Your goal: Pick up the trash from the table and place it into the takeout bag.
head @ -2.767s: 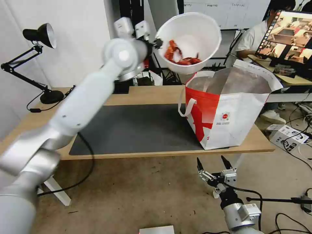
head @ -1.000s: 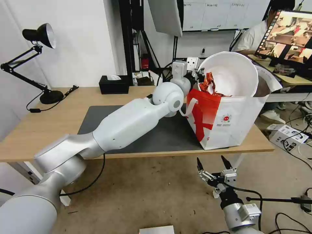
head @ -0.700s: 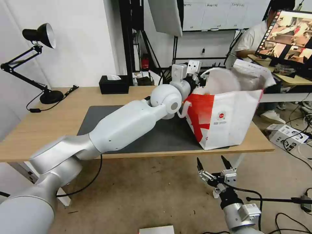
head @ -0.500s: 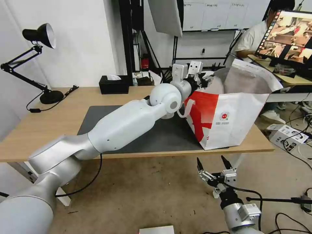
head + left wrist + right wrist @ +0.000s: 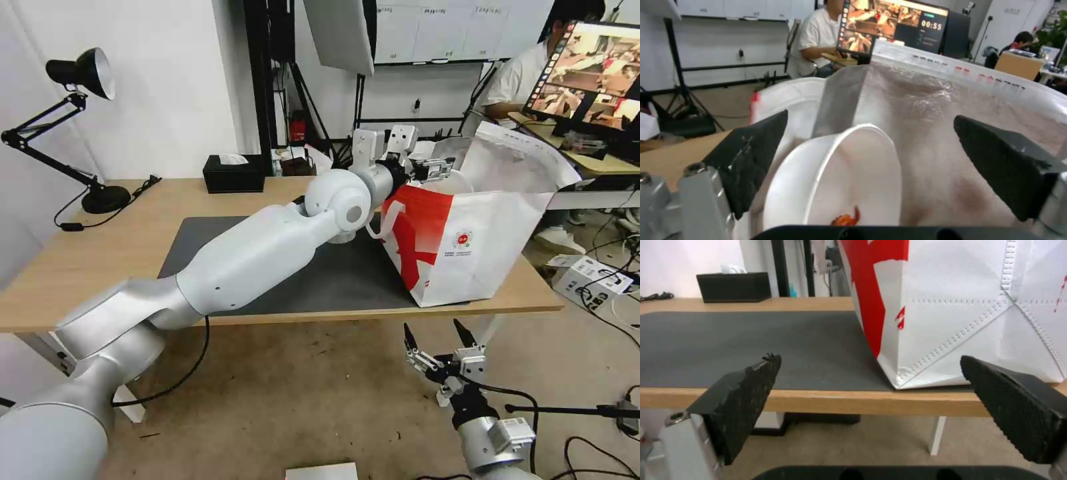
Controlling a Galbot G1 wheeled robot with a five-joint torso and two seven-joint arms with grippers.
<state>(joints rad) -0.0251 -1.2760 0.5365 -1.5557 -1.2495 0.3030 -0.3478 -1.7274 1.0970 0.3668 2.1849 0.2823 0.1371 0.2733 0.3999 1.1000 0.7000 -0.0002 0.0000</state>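
The takeout bag (image 5: 480, 240), white and red with foil lining, stands on the right end of the table (image 5: 73, 267). My left arm reaches across the table, and my left gripper (image 5: 437, 169) hovers open at the bag's near rim. In the left wrist view the left gripper (image 5: 876, 163) is open above the white bowl (image 5: 853, 180). The bowl lies tilted inside the bag against the foil (image 5: 929, 110), with a red scrap (image 5: 846, 218) in it. My right gripper (image 5: 437, 339) is held open in front of the table's front edge, facing the bag (image 5: 973, 306).
A dark grey mat (image 5: 333, 287) covers the table's middle. A black tissue box (image 5: 233, 175) sits at the back edge and a black desk lamp (image 5: 80, 73) at the far left. Cables and a cardboard box (image 5: 590, 277) lie on the floor to the right.
My left gripper carried the bowl down from above into the bag and let it go. The jaws have opened, and the bowl now rests inside the bag. The right arm has not moved.
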